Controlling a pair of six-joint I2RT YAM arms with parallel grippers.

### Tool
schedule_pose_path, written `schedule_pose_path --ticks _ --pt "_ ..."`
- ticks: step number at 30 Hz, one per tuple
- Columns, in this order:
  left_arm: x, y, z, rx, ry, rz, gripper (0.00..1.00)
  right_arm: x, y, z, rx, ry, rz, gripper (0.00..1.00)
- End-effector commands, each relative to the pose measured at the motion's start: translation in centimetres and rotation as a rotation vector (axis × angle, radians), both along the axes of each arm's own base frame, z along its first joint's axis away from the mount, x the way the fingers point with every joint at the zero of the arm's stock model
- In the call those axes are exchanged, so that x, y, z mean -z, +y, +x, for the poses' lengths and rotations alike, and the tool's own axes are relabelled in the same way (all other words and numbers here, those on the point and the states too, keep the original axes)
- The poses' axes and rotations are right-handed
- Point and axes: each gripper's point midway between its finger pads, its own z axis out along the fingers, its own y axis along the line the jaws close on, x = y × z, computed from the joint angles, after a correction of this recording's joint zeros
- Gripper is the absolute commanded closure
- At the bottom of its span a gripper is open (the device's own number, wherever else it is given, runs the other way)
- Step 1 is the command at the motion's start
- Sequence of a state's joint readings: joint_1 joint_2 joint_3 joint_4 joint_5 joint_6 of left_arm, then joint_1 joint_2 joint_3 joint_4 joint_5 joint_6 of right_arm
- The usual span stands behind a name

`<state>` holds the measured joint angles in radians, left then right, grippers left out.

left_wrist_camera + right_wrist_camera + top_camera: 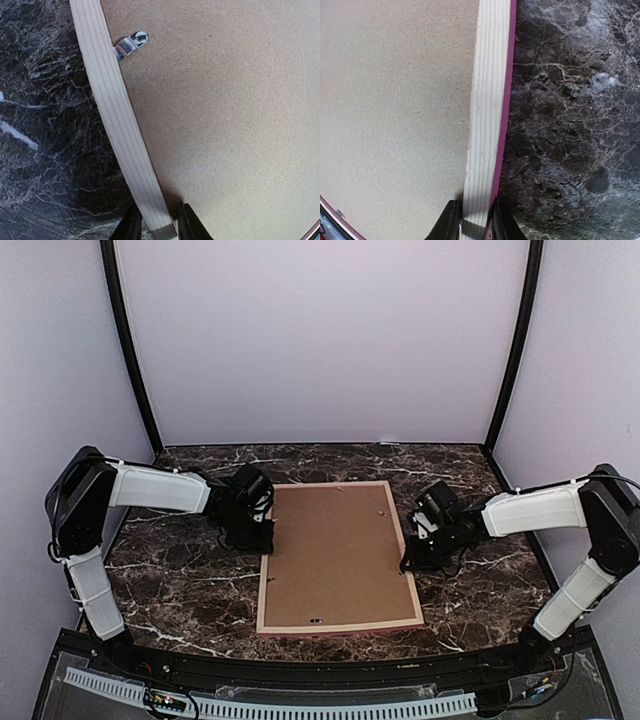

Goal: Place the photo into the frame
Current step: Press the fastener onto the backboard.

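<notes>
The frame (340, 625) lies face down on the marble table, its pale wood rails around a brown backing board (335, 550). The photo is hidden. My left gripper (264, 537) sits at the frame's left rail. In the left wrist view the left gripper (157, 217) is part open around the pale rail (115, 115), one finger on each side. My right gripper (407, 562) is at the right rail. In the right wrist view the right gripper (472, 212) is shut on the wood rail (487, 100), which shows a pink edge.
A metal retaining tab (131, 44) sticks out from the left rail over the backing board (225, 125). Dark marble table (180, 580) surrounds the frame. White walls and black posts (130, 350) enclose the back and sides.
</notes>
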<state>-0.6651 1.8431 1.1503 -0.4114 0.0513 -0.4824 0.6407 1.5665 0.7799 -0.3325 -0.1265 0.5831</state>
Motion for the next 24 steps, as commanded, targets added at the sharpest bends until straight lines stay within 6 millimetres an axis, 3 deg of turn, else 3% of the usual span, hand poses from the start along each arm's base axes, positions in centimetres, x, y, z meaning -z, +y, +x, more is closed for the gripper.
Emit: schedule_pose_path --ticks 1,12,18,24 --pt "0.7 1.2 -1.0 0.004 0.036 0.045 0.74 2.4 -1.5 -2.1 -0.064 0.085 -0.09 0.8" --pt "0.7 1.2 -1.0 0.001 0.037 0.045 0.74 1.8 -0.1 -2.4 -0.129 0.128 0.004 0.82" --pt "0.6 1.1 -1.0 -0.005 0.036 0.038 0.74 0.6 -0.1 -1.2 -0.1 0.114 0.072 0.72" --pt "0.3 1.0 -0.8 -0.002 0.027 0.032 0.73 -1.1 -0.6 1.5 -0.044 0.045 0.082 0.59"
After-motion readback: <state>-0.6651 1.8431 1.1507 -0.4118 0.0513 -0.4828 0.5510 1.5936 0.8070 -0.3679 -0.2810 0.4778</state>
